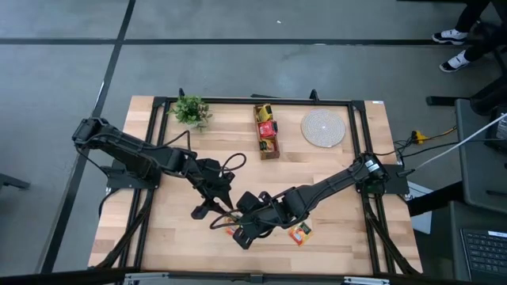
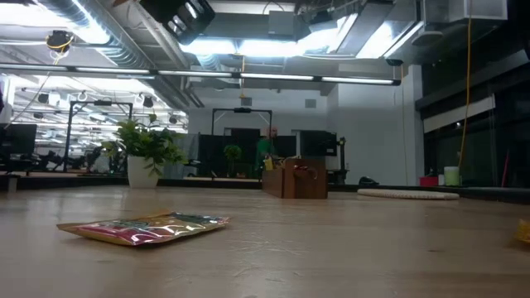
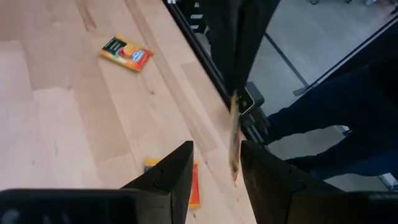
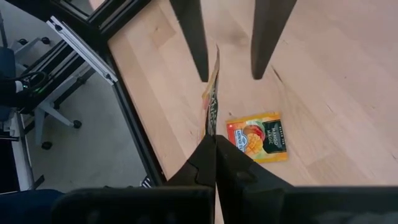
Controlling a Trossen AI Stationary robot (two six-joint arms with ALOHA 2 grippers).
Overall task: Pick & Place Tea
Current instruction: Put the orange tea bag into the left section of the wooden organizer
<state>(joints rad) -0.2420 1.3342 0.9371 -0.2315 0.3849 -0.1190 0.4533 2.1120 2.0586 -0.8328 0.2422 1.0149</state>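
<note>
A tea sachet point(image 4: 212, 102) shows edge-on, held up off the wooden table in my shut right gripper point(image 4: 214, 142), near the table's front edge point(image 1: 236, 222). My left gripper point(image 3: 216, 147) is open. Its two fingers stand on either side of the sachet's free end point(image 3: 234, 146), and no touch shows. A yellow-and-green sachet point(image 4: 258, 138) lies flat on the table right under the held one. An orange sachet point(image 3: 126, 53) lies flat farther toward the right point(image 1: 299, 232). The low view shows a foil sachet point(image 2: 145, 229) lying flat. My right gripper pinches the sachet's near end point(image 4: 211, 129) between its two shut fingers. The fingers slant down from the table's right side. The sachet sticks out past the fingertips on edge, clear of the table, with its far end point(image 4: 216, 56) between my left gripper's fingers.
A small wooden box point(image 1: 268, 131) with more sachets stands at the far middle. Left of it is a potted plant point(image 1: 190, 111), and right of it a round pale mat point(image 1: 323, 128). A black frame rail point(image 4: 134, 124) runs along the table's near edge, close to both grippers.
</note>
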